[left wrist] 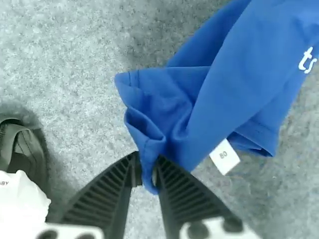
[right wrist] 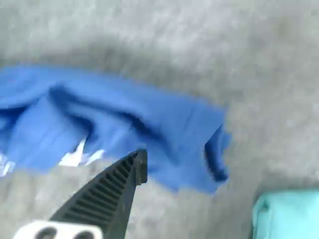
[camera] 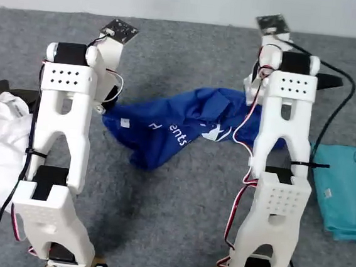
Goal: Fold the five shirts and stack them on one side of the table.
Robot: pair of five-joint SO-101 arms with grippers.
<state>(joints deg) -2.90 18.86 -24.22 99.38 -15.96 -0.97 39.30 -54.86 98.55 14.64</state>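
From above, the blue shirt [camera: 166, 129] lay bunched up in the middle of the gray table [camera: 174, 234], between the two arms. A white shirt [camera: 1, 135] sat at 9 o'clock and a teal shirt [camera: 343, 187] at 3 o'clock. In the left wrist view, the left gripper [left wrist: 147, 172] pinched a fold of the blue shirt tight. In the right wrist view, the right gripper [right wrist: 141, 167] was right by the blue shirt. I could not tell if it was open or closed.

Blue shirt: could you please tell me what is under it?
The blue shirt lies on the grey mat, which shows around it. Whatever else may be beneath is covered by the cloth.
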